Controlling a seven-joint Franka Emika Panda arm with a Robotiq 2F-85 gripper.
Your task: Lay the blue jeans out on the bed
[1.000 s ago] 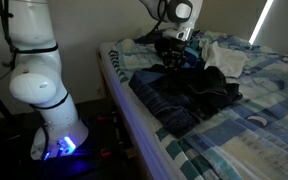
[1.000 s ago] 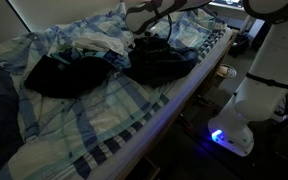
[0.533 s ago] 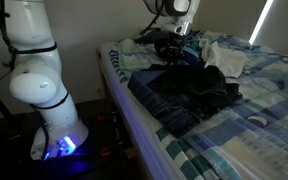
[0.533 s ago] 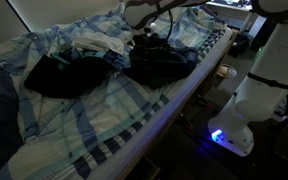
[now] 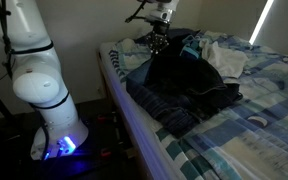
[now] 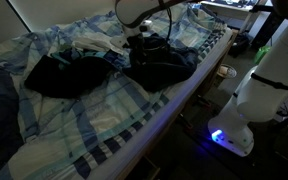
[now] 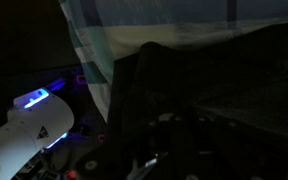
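Note:
The blue jeans point(image 5: 180, 88) lie crumpled near the bed's edge, dark blue, also in the other exterior view point(image 6: 165, 62). My gripper point(image 5: 156, 42) is above their far end, and a fold of the jeans rises in a peak up to it. It shows at the jeans' upper edge in an exterior view point(image 6: 142, 38) too. It looks shut on the jeans. The wrist view is very dark; dark jeans cloth point(image 7: 204, 100) fills most of it and the fingers barely show.
The bed has a blue plaid sheet point(image 5: 246, 135) point(image 6: 94, 120). A white cloth point(image 5: 225, 56) lies beyond the jeans. Another dark garment point(image 6: 59, 72) and pale cloths point(image 6: 94, 40) lie further along. The robot base point(image 5: 62, 140) stands beside the bed's edge.
My gripper has risen and moved toward the bed's edge, pulling a fold of the jeans up with it.

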